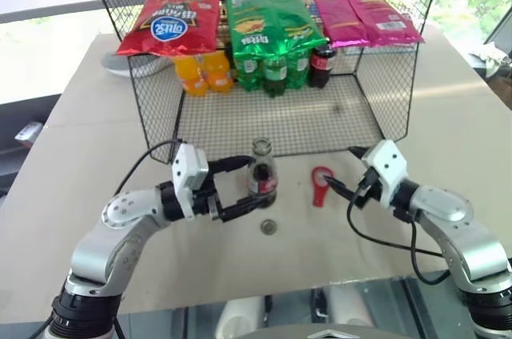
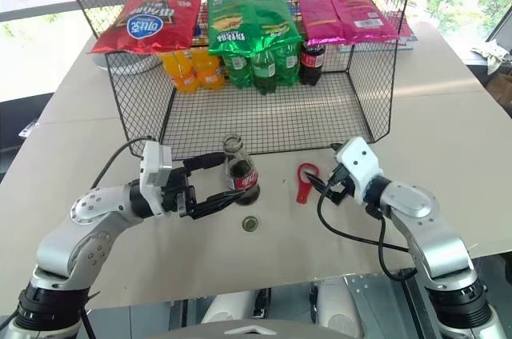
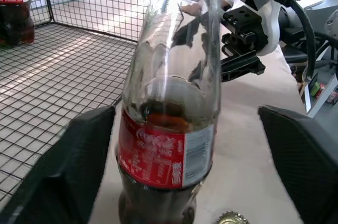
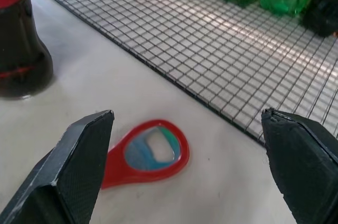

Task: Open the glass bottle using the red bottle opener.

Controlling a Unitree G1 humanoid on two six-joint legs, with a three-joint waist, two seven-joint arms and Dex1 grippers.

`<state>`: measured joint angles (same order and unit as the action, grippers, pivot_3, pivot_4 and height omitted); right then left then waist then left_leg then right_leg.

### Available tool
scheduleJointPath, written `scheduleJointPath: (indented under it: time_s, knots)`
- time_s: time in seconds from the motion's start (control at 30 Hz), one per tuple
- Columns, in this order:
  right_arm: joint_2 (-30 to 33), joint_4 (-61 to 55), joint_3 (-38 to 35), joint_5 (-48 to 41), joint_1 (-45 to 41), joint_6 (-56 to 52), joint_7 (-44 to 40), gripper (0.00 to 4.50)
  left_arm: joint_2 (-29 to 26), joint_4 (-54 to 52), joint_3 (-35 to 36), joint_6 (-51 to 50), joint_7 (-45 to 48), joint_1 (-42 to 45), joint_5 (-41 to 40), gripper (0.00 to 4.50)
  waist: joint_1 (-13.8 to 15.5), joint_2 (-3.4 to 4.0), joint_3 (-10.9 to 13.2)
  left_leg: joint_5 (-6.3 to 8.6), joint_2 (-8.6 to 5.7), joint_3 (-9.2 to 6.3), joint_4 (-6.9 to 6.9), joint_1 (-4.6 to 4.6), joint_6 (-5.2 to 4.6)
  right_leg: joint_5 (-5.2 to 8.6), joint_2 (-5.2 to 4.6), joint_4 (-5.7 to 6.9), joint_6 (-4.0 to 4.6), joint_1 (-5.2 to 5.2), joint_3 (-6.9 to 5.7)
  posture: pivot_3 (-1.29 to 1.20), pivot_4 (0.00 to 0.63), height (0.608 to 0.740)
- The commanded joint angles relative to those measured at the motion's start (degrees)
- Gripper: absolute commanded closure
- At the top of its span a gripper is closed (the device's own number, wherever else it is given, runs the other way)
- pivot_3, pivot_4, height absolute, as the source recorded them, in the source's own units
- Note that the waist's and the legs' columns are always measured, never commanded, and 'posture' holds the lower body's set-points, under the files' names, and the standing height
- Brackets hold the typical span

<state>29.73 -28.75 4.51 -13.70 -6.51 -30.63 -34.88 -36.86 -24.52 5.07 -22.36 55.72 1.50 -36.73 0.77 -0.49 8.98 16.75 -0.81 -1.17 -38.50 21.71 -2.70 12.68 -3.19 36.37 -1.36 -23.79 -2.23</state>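
The glass bottle stands upright on the table with dark liquid, a red label and an open mouth. Its metal cap lies on the table just in front of it. My left gripper is open, one finger on each side of the bottle; the black fingers stand apart from the glass. The red bottle opener lies flat to the right of the bottle. My right gripper hovers open just right of the opener, holding nothing.
A black wire basket stands behind the bottle, holding chip bags on top and orange, green and dark plastic bottles at the back. The table's front edge is near my arms.
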Motion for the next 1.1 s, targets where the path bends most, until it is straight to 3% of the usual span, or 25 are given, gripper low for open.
scheduleJointPath:
  time_s: [0.03,0.5,0.73,0.87,1.1]
  knots:
    - [0.63,-1.20,-1.20,-1.42,-1.09,2.72,-1.83,0.00,-0.64,-3.55,2.60,-0.09,-0.25,-1.16,-2.27,0.02,-0.01,0.00,0.00,0.00,0.00,0.00,0.00,0.00,0.00,0.00,0.00,0.00,0.00,0.00,0.00,0.00,0.150,0.740]
    - [2.16,2.08,-6.02,-9.35,0.33,12.72,-11.92,0.00,-1.53,-10.93,11.94,-1.36,-3.97,-13.51,-6.18,0.02,0.00,0.01,0.03,0.00,-0.01,-0.03,0.00,0.00,0.00,0.00,-0.25,-0.03,0.01,0.02,-0.03,0.00,0.150,0.740]
    - [12.99,5.61,-16.86,-14.27,11.78,15.88,-24.56,0.00,8.93,-9.63,25.54,6.11,-9.17,-35.82,-2.52,0.02,0.10,0.05,0.06,0.08,0.00,0.05,0.07,0.06,-0.09,0.00,-0.35,-0.41,0.01,0.07,-0.02,0.00,0.150,0.740]
    - [13.82,4.52,-20.86,-15.02,19.37,18.41,-27.02,0.00,12.39,-6.65,29.90,6.20,-14.84,-35.85,-4.32,0.02,1.32,0.03,0.06,0.14,0.00,-0.10,0.00,0.07,-0.23,0.13,-0.35,-0.43,0.22,0.17,-0.21,0.00,0.150,0.740]
    - [12.85,4.68,-21.36,-12.62,23.72,20.68,-24.17,0.00,11.45,-3.91,32.44,4.06,-21.76,-30.85,-4.80,0.02,1.36,-0.01,0.01,0.13,0.03,-0.12,-0.22,-0.01,-0.22,0.08,-0.27,-0.34,0.24,0.32,-0.23,0.00,0.150,0.740]
